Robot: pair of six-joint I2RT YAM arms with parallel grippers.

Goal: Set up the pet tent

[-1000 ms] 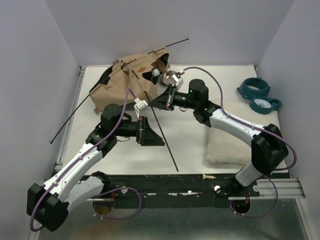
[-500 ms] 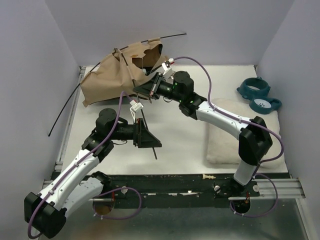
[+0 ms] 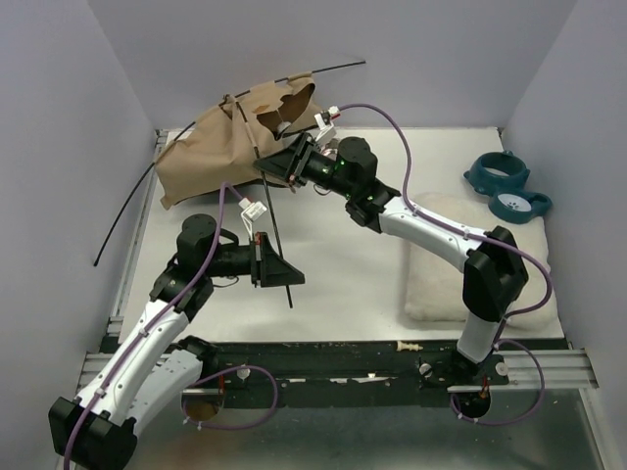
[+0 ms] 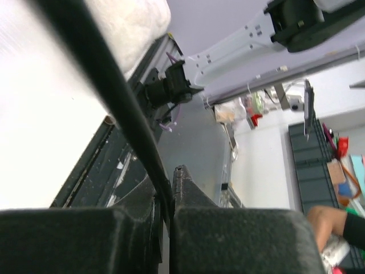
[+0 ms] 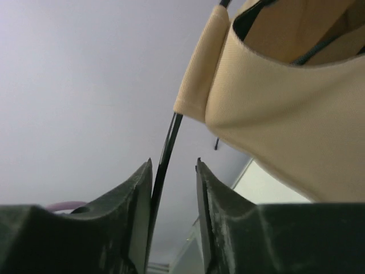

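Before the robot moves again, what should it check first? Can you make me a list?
1. Do the left fingers hold the pole? Ok, they are shut on it.
2. Do the right fingers hold the pole too? Not ok. They stand apart and it lies against only one.
3. Is the pet tent standing up? Not ok. It is crumpled at the far left corner of the table.
4. Is the pole's lower end resting on the table? Cannot tell.
5. Are the cushion and the teal bowl stand out of the way? Ok, both lie on the right, apart from the tent.
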